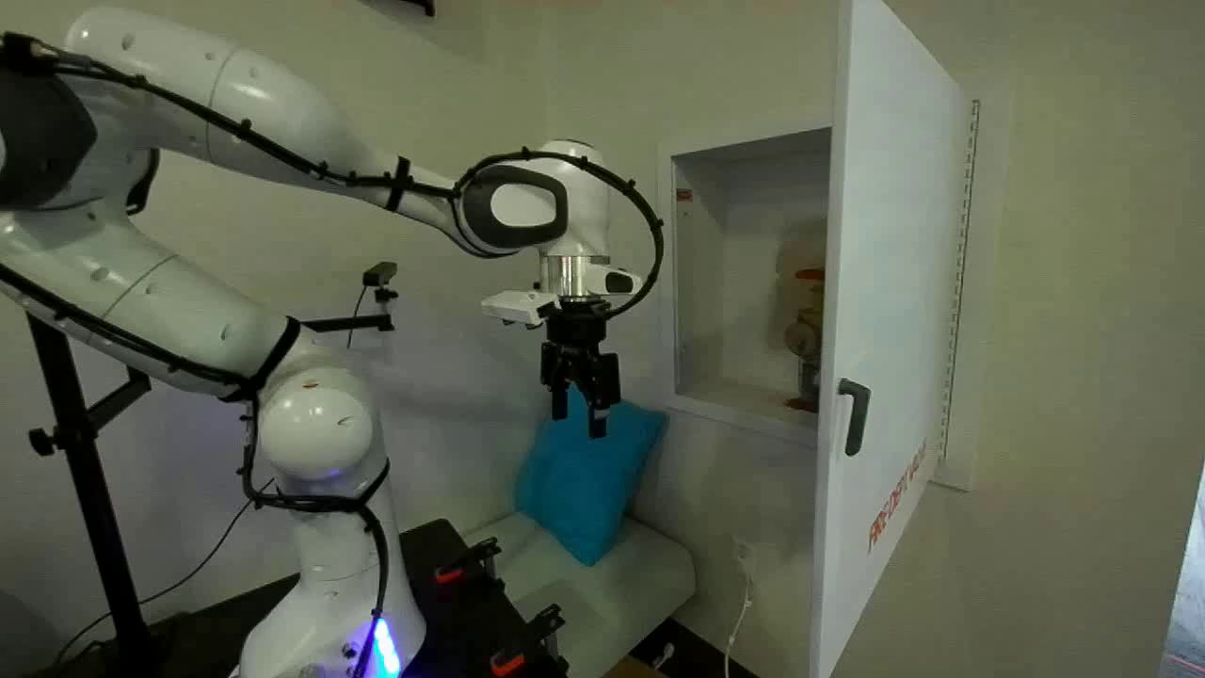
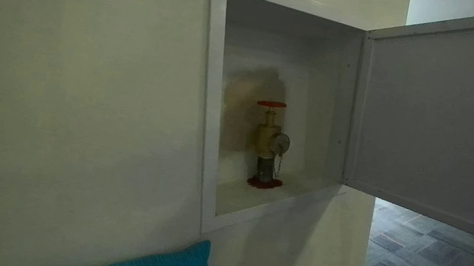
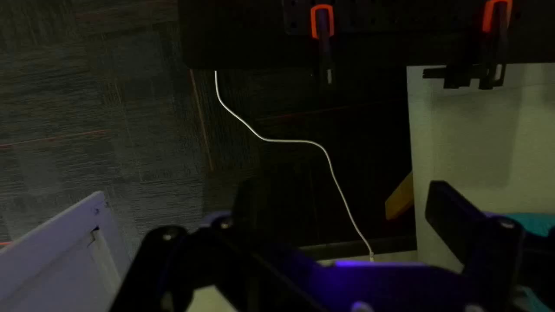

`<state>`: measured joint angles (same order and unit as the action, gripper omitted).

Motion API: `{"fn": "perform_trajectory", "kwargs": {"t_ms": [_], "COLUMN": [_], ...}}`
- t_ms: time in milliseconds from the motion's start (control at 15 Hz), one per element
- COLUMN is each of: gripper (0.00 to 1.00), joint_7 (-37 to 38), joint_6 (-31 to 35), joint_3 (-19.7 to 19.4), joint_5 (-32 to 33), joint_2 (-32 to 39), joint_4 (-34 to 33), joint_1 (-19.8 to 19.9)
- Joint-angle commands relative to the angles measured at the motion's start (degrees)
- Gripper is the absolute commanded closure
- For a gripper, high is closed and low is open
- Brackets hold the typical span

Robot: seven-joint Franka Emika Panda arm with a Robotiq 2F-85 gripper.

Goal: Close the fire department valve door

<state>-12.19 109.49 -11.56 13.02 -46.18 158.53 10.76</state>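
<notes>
The fire department valve door (image 1: 894,282) is a large white panel with red lettering, standing wide open, hinged on its right side. Its dark handle (image 1: 855,417) is on the outer face near the free edge. The door's grey inner face (image 2: 448,134) fills the right of an exterior view. A corner of the white door (image 3: 56,255) shows at lower left in the wrist view. My gripper (image 1: 579,414) points down, left of the door and apart from it, in front of the wall. Its fingers (image 3: 342,195) are spread in the wrist view with nothing between them.
The wall cabinet's white frame (image 2: 213,100) surrounds a valve with a red wheel (image 2: 266,140). A blue cushion (image 1: 588,480) leans on a pale bench (image 1: 626,593) below the gripper. Clamps (image 1: 527,650) sit on the dark table. A white cable (image 3: 290,141) crosses the floor.
</notes>
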Motion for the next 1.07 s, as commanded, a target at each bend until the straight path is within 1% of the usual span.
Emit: {"fn": "perform_trajectory", "kwargs": {"t_ms": [0,400,533,733,1000], "gripper": [0.0,0.0,0.0,0.0,0.0], "joint_7": [0.1,0.1,1.9,3.8,4.6], "joint_6": [-0.1,-0.1,1.1,1.8,2.3], "joint_3": [-0.1,-0.1,-0.1,-1.4,-5.3], "joint_5": [0.1,0.1,0.1,0.4,0.3], "joint_2": [0.0,0.0,-0.5,-1.7,-1.6], "joint_4": [-0.1,-0.1,-0.1,-0.9,-3.3], "joint_1": [-0.2,-0.2,0.7,3.1,7.5]}}
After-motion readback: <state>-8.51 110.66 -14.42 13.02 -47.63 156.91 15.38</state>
